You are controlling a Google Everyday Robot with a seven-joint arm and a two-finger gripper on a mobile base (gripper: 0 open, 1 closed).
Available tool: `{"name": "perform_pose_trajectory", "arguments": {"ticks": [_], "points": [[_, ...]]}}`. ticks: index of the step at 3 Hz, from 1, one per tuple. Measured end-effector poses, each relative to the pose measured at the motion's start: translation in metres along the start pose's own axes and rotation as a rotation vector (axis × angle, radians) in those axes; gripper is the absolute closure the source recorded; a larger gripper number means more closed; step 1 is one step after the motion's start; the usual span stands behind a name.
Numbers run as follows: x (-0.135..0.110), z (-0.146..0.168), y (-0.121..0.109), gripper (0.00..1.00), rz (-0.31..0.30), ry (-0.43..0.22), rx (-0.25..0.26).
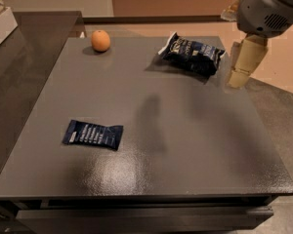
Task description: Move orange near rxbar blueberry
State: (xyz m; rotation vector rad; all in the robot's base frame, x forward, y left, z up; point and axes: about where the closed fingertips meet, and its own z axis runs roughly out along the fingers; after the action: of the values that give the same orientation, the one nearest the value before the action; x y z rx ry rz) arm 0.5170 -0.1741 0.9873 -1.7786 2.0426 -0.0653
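Note:
The orange [100,40] sits at the far left of the grey table [185,145], near its back edge. The rxbar blueberry [93,134], a flat navy wrapper with white text, lies at the front left of the table, well apart from the orange. My gripper [239,74] hangs from the grey arm [268,6] at the upper right, above the table's right edge and just right of a snack bag. It is far from both the orange and the bar and holds nothing that I can see.
A puffy dark blue-black snack bag [191,54] lies at the back right of the table. A dark counter [24,48] adjoins the table on the left. A white box [0,21] stands at the far left. Tan floor lies beyond.

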Motion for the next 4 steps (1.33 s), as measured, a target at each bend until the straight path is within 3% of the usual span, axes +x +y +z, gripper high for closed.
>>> {"name": "perform_pose_trajectory", "arguments": {"ticks": [1, 4], "points": [[-0.028, 0.023, -0.032, 0.00, 0.017, -0.076, -0.010], [-0.112, 0.082, -0.094, 0.00, 0.176, -0.269, 0.000]]}}
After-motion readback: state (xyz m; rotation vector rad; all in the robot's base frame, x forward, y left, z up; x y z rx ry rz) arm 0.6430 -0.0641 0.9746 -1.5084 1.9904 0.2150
